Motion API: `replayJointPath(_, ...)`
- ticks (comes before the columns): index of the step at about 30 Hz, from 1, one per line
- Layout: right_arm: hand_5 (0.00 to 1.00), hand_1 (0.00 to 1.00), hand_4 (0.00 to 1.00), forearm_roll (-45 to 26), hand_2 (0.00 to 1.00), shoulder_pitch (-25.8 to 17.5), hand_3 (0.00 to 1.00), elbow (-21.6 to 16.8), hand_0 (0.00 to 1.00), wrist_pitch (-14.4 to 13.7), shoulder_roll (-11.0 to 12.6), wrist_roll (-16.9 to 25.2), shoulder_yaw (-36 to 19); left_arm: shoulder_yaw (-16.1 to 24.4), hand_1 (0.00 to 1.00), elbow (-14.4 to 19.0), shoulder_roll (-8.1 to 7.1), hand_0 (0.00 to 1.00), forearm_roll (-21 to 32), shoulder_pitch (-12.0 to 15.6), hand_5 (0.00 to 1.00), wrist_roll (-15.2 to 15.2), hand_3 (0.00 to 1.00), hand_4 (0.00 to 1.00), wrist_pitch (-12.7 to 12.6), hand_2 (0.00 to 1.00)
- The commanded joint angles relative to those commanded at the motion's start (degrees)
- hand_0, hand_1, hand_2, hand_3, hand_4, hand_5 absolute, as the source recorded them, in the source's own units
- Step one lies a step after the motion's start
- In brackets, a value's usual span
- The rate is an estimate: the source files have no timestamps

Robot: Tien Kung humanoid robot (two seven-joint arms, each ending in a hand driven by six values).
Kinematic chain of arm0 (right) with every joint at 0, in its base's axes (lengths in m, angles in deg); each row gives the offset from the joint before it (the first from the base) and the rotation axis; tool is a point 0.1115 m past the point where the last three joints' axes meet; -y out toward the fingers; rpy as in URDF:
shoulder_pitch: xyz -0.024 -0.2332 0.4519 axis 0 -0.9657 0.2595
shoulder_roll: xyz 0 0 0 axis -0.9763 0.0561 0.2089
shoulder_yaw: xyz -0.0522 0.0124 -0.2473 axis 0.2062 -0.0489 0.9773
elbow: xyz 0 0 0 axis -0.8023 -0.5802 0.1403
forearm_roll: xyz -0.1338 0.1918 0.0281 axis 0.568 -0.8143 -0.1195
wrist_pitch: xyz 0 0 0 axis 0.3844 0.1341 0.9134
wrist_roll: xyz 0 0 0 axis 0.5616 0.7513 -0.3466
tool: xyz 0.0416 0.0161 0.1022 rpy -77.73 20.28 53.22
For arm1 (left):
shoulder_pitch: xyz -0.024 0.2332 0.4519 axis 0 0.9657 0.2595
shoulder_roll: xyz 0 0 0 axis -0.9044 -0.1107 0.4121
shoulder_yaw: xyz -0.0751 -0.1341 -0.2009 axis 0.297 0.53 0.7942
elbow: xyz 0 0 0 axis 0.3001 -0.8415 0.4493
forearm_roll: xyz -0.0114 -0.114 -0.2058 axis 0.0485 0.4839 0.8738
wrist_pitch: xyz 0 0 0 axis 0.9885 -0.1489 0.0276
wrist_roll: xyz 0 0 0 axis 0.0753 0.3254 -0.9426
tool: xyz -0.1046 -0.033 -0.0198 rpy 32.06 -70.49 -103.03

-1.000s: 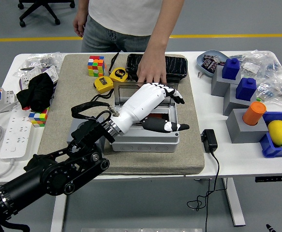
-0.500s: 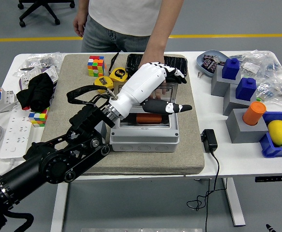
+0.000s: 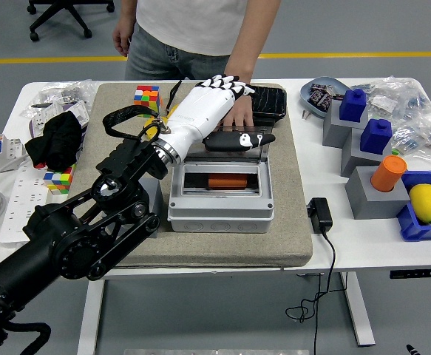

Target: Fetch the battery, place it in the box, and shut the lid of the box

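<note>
An orange battery [image 3: 226,181] lies inside the open grey box [image 3: 219,214] on the beige mat. The box's clear lid [image 3: 253,150] is folded back behind it. My left hand [image 3: 233,111], white with black fingertips, hovers over the lid behind the box, fingers spread and holding nothing. Its thumb [image 3: 239,139] stretches across the lid's top. A person's hand [image 3: 239,118] rests flat just beyond my palm, at the lid's far edge. I cannot tell whether my hand touches the lid.
Behind the box sit a black tray [image 3: 267,100], two yellow tape measures [image 3: 180,113] and a Rubik's cube [image 3: 146,100]. A black charger [image 3: 319,214] lies to the right of the mat [image 3: 289,237]. Grey blocks, an orange cylinder [image 3: 389,171] and a lemon [image 3: 426,201] stand at the far right, a power strip [image 3: 15,200] at the left.
My left hand lifted out of the box and moved back toward the far side, over the lid. The battery stayed in the box. The person's hand held still.
</note>
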Motion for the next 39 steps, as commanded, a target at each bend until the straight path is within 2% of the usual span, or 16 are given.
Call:
replayJointPath(1,0.975,0.82,0.998,-0.08,0.793,0.0,0.799,0.0,0.918,0.0,0.0,0.01,0.1,0.01,0.998,0.66,-0.11,0.998,-1.01,0.05,0.998,-1.89,0.873,0.998,1.84,0.998)
replayJointPath(4,0.975,0.82,0.998,-0.06,0.793,0.02,0.799,0.0,0.918,-0.01,0.04,-0.06,0.07,0.01,0.998,2.29,-0.39,0.998,-2.35,0.12,0.998,-4.91,0.873,0.998,5.08,0.998)
replayJointPath(10,0.975,0.821,0.998,-0.36,0.793,0.05,0.799,0.0,0.918,-0.04,0.11,-0.08,0.26,0.24,0.998,2.72,-0.64,0.998,-2.59,0.04,0.998,-7.41,0.851,0.998,10.16,0.998)
replayJointPath(12,0.975,0.821,0.998,-0.41,0.793,0.06,0.799,0.0,0.918,-0.07,0.1,-0.07,0.25,0.09,0.998,2.72,-0.75,0.998,-2.59,0.17,0.998,-7.57,0.851,0.998,10.91,0.998)
replayJointPath(13,0.975,0.82,0.998,-0.45,0.792,0.05,0.799,0.0,0.918,-0.07,0.08,-0.06,0.26,-0.12,0.982,2.89,-0.88,0.998,-2.48,0.28,0.998,-7.72,0.856,0.998,11.49,0.931)
replayJointPath(14,0.975,0.82,0.998,-0.47,0.792,0.03,0.799,0.0,0.918,-0.08,0.06,-0.06,0.26,-0.26,0.982,3.09,-0.97,0.998,-2.43,0.36,0.998,-7.68,0.856,0.998,11.72,0.931)
replayJointPath(18,0.975,0.82,0.998,-0.45,0.792,0.0,0.799,0.0,0.918,-0.07,0.03,-0.13,0.22,-0.68,0.982,3.53,-1.16,0.998,-1.57,0.51,0.998,-6.54,0.856,0.998,10.9,0.931)
replayJointPath(19,0.975,0.82,0.998,-0.52,0.792,0.02,0.799,0.0,0.918,-0.08,0.04,-0.1,0.28,-0.6,0.83,3.48,-1.11,0.826,-1.67,0.52,0.998,-6.29,0.808,0.998,10.84,0.83)
replayJointPath(24,0.975,0.82,0.998,-0.88,0.792,0.18,0.799,0.0,0.918,-0.1,0.11,0.01,0.61,-0.22,0.83,3.86,-1.11,0.826,-0.42,0.62,0.998,-5.5,0.808,0.998,10.56,0.83)
replayJointPath(25,0.975,0.82,0.998,-0.88,0.792,0.19,0.799,0.0,0.918,-0.11,0.1,0.0,0.59,-0.26,0.663,4.0,-1.14,0.461,-0.28,0.63,0.998,-5.43,0.724,0.998,10.57,0.717)
replayJointPath(30,0.975,0.82,0.998,-0.89,0.792,0.15,0.799,0.0,0.918,-0.11,0.09,-0.08,0.57,-0.44,0.663,4.2,-1.0,0.461,0.75,0.61,0.998,-5.47,0.724,0.998,11.37,0.717)
replayJointPath(31,0.974,0.819,0.998,-0.95,0.791,0.16,0.799,0.0,0.919,-0.12,0.1,-0.05,0.61,-0.49,0.621,4.24,-1.02,0.36,0.97,0.64,0.998,-5.4,0.686,0.998,11.35,0.67)
replayJointPath(36,0.974,0.819,0.998,-0.97,0.791,0.15,0.799,0.0,0.919,-0.13,0.13,-0.03,0.61,-0.62,0.621,4.52,-1.09,0.36,2.13,0.68,0.998,-5.83,0.686,0.998,12.24,0.67)
replayJointPath(37,0.974,0.82,0.998,-0.98,0.791,0.14,0.799,0.0,0.919,-0.13,0.12,-0.03,0.62,-0.62,0.612,4.68,-1.11,0.332,2.35,0.7,0.998,-6.0,0.666,0.998,12.54,0.66)
replayJointPath(39,0.974,0.82,0.998,-0.97,0.791,0.11,0.799,0.0,0.919,-0.12,0.1,-0.04,0.62,-0.71,0.612,5.87,-1.25,0.332,3.19,0.81,0.998,-7.14,0.666,0.998,14.04,0.66)
